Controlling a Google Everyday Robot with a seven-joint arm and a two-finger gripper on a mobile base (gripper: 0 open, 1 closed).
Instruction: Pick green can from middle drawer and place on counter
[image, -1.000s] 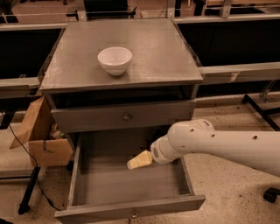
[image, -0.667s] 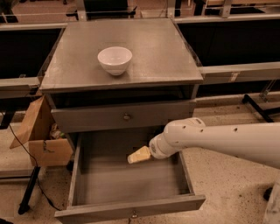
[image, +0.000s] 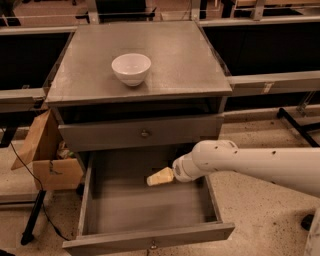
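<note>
Nearly level, the arm (image: 250, 162) holds its gripper (image: 160, 177) over the middle drawer (image: 150, 212).

No text, label, brand or number could be read on anything. The pincer (image: 159, 177) hung low inside the open middle drawer (image: 150, 212), near its back.

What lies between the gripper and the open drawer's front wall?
Only bare grey floor. The camera view shows the gripper inside the middle drawer, with nothing between it and the front wall.
</note>
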